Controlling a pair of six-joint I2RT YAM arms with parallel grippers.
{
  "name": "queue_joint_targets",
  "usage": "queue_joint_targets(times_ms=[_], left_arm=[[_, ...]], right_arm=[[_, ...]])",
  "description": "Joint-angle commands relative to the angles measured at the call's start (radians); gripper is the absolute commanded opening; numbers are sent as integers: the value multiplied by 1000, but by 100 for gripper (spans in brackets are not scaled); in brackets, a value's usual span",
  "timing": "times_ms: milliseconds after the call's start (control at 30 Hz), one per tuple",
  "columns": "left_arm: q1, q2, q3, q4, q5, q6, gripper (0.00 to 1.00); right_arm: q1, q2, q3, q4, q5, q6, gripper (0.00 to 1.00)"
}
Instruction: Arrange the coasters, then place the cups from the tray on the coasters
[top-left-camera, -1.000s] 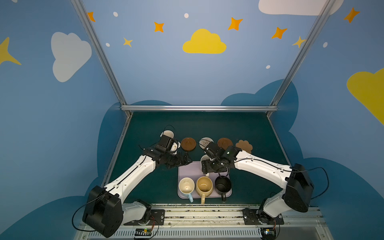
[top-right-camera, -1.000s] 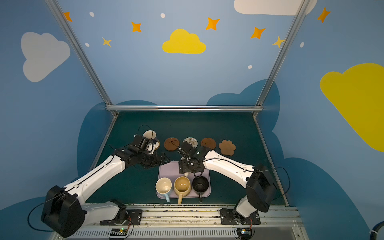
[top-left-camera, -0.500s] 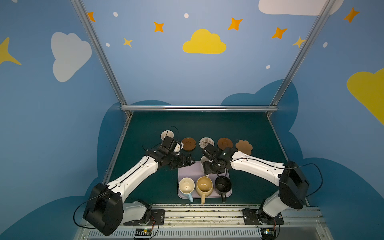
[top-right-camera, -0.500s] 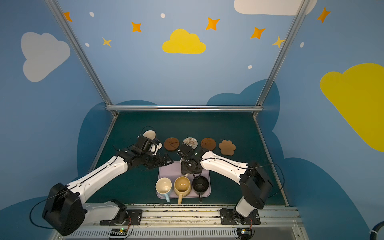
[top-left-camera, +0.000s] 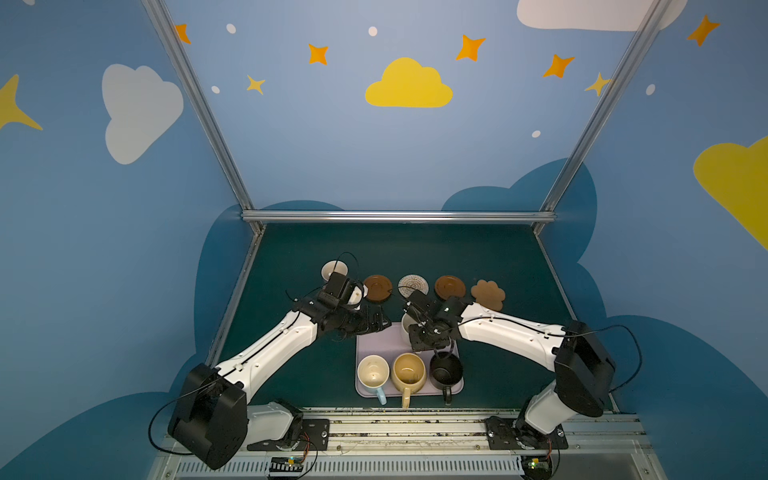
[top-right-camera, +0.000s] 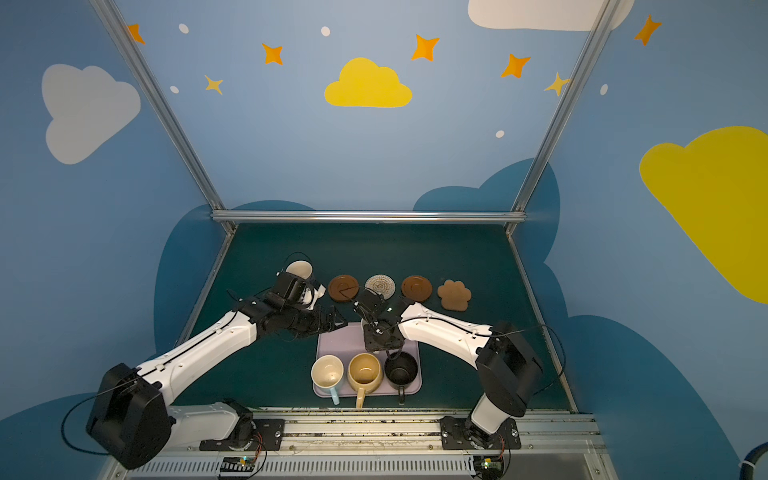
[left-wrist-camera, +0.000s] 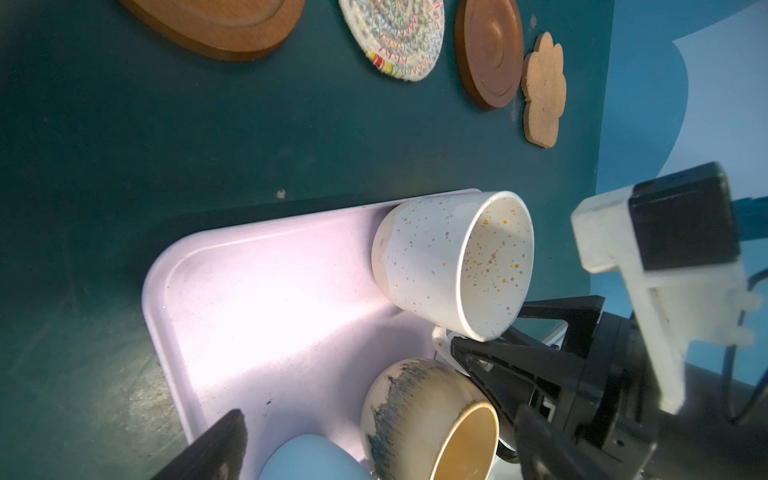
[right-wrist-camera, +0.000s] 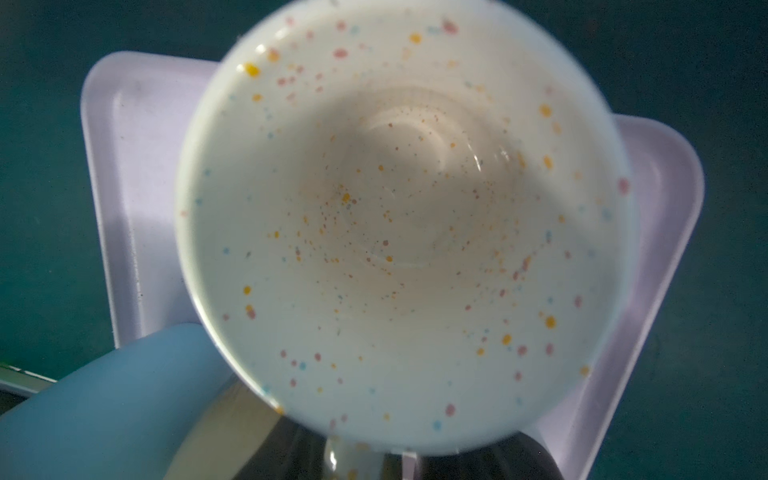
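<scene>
The lilac tray (top-left-camera: 370, 345) holds a light blue cup (top-left-camera: 373, 372), a mustard cup (top-left-camera: 409, 370) and a black cup (top-left-camera: 445, 370) in front. A speckled cream-white cup (left-wrist-camera: 436, 257) stands at its rear. My right gripper (top-left-camera: 428, 338) hangs over that cup. Its fingers (left-wrist-camera: 478, 353) sit on either side of the handle; whether they pinch it does not show. The cup's inside (right-wrist-camera: 395, 208) fills the right wrist view. My left gripper (top-left-camera: 376, 326) is open and empty at the tray's rear left corner. A pale cup (top-left-camera: 332, 269) stands at the left end of the coaster row.
Coasters lie in a row behind the tray: a brown wooden disc (top-left-camera: 377, 287), a whitish woven round (top-left-camera: 413, 284), another brown disc (top-left-camera: 449, 286) and a cork paw (top-left-camera: 488, 294). My left arm hides whatever lies under the pale cup. Metal frame rails border the green mat.
My right gripper has sunk onto the cream-white cup's handle and its jaws have narrowed. My left gripper has drawn away from the pale cup toward the tray, still open.
</scene>
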Motion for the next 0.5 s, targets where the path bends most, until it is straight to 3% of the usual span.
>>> queue_joint_targets(times_ms=[0, 133, 467], left_arm=[[0, -8, 16, 53, 50, -3, 100], [2, -28, -17, 154, 130, -46, 100], [23, -28, -41, 205, 184, -86, 100]], right_arm=[[-3, 21, -23, 14, 50, -29, 43], [-8, 19, -43, 46, 30, -34, 36], [-9, 27, -55, 99, -2, -41, 24]])
